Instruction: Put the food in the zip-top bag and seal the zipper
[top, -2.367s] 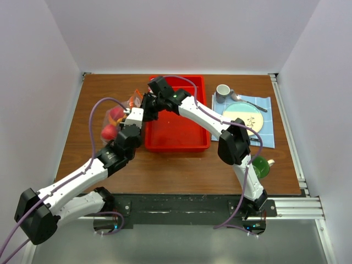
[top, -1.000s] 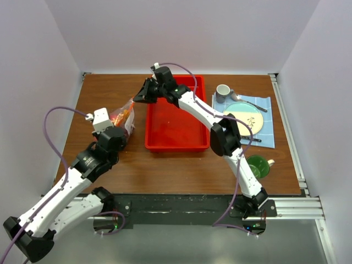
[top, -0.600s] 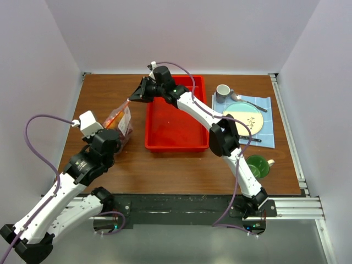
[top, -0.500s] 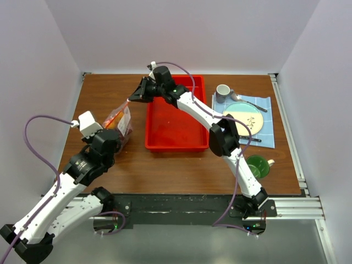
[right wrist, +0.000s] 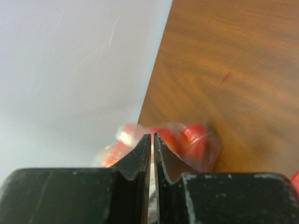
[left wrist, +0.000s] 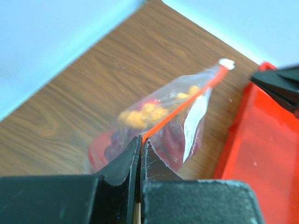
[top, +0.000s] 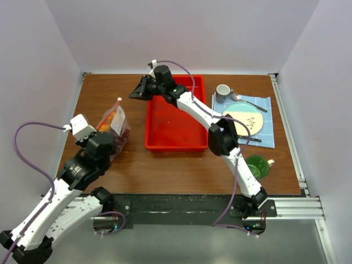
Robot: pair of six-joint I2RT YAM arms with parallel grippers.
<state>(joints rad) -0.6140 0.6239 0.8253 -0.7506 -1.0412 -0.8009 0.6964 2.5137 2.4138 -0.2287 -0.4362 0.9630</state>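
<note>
The zip-top bag (top: 114,124) stands on edge on the table's left side, left of the red tray. Through its clear plastic (left wrist: 177,126) I see the food: a yellow cluster (left wrist: 140,114), purple grapes (left wrist: 170,142) and red pieces. My left gripper (left wrist: 140,138) is shut on the near end of the orange-red zipper (left wrist: 180,109); from above it (top: 108,137) sits at the bag's near end. My right gripper (top: 133,94) hovers by the tray's far left corner, apart from the bag's far tip. Its jaws (right wrist: 152,135) are shut on nothing, with the blurred bag (right wrist: 187,140) beyond them.
The red tray (top: 176,144) lies mid-table. To its right are a blue cloth (top: 268,113) with a plate (top: 245,116), a spoon (top: 248,102) and a grey mug (top: 222,92). A green cup (top: 258,165) stands nearer. White walls close in the left and back edges.
My left arm has drawn back toward the near left, pulling the bag along by the zipper. The bag's far end has come out of the right gripper, which has moved toward the back.
</note>
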